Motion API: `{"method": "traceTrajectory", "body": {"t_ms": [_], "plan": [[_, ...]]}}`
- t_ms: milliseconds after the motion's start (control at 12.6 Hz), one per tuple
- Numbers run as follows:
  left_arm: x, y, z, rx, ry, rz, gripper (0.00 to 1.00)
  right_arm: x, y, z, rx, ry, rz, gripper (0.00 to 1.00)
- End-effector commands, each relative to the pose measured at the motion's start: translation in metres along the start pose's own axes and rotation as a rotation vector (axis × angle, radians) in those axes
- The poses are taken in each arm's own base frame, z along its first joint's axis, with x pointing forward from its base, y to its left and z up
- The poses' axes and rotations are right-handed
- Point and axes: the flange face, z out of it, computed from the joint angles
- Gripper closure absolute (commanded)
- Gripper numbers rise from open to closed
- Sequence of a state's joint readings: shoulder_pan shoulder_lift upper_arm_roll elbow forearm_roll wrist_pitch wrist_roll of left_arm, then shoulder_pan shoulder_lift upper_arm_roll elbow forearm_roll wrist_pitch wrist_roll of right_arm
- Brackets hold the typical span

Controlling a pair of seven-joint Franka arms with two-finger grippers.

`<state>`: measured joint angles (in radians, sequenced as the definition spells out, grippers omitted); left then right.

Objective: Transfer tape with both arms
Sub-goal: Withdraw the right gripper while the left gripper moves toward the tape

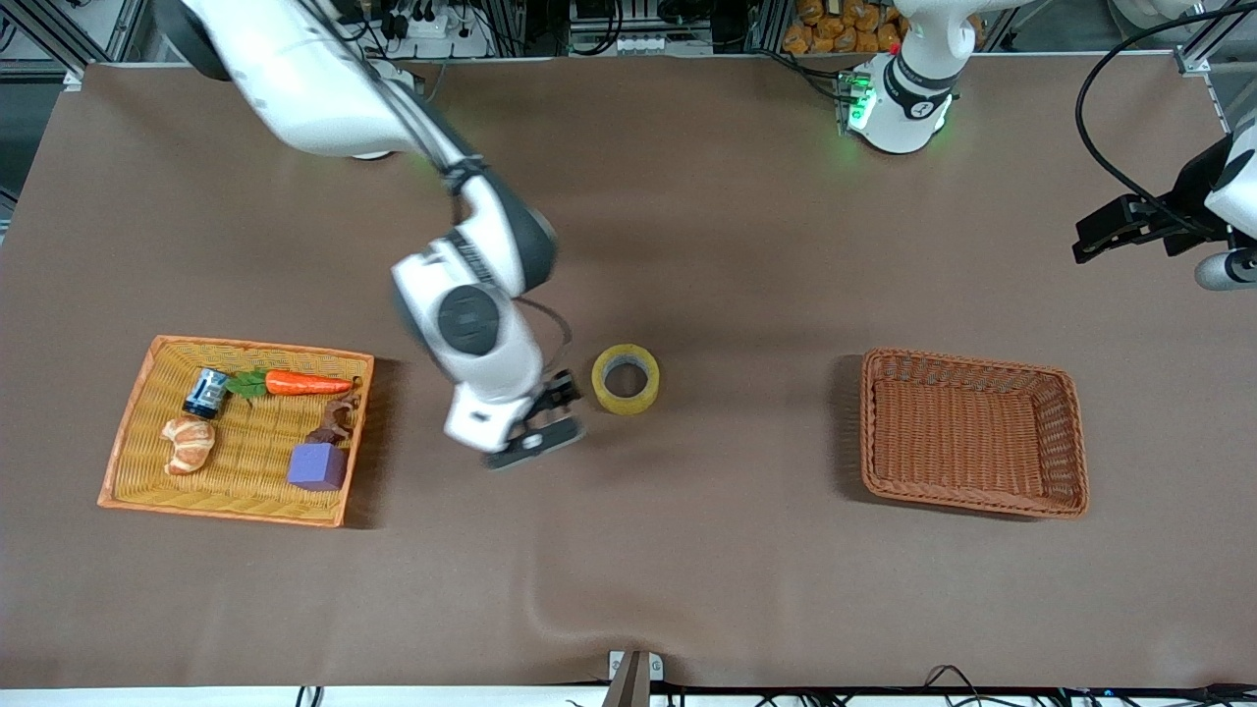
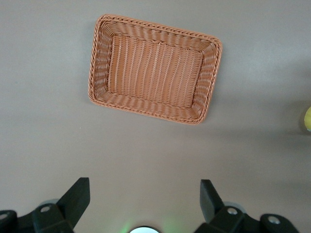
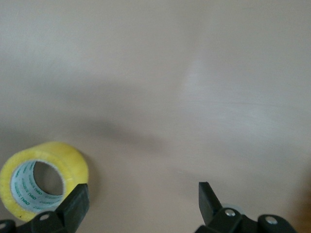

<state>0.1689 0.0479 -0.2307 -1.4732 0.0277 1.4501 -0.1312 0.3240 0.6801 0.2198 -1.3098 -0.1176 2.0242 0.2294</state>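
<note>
The tape (image 1: 626, 378), a yellowish roll with a grey core, lies flat on the brown table near its middle. My right gripper (image 1: 558, 412) is well above the table just beside the tape, on the side toward the right arm's end; it is open and empty. In the right wrist view the tape (image 3: 63, 158) sits just outside one finger (image 3: 75, 206), and only bare table lies between the fingers of the gripper (image 3: 143, 199). My left gripper (image 1: 1095, 236) waits high at the left arm's end of the table, open and empty (image 2: 145, 194). A sliver of the tape (image 2: 307, 119) shows in the left wrist view.
An empty brown wicker basket (image 1: 974, 503) stands toward the left arm's end and also shows in the left wrist view (image 2: 102, 73). A yellow wicker tray (image 1: 128, 462) toward the right arm's end holds a carrot (image 1: 306, 383), a can (image 1: 205, 392), a croissant toy (image 1: 189, 444) and a purple block (image 1: 318, 465).
</note>
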Motion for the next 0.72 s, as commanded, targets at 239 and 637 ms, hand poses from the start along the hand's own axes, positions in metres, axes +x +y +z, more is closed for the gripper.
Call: {"method": "traceTrajectory", "body": {"t_ms": [239,637], "plan": [[0.01,0.03,0.015,-0.026,-0.014,0.055,0.0,-0.091,0.129,-0.105,-0.044,-0.026,0.124,0.0],[0.02,0.037,0.03,-0.03,-0.03,0.068,0.0,-0.145,0.241,-0.168,0.009,-0.094,0.159,0.0]]}}
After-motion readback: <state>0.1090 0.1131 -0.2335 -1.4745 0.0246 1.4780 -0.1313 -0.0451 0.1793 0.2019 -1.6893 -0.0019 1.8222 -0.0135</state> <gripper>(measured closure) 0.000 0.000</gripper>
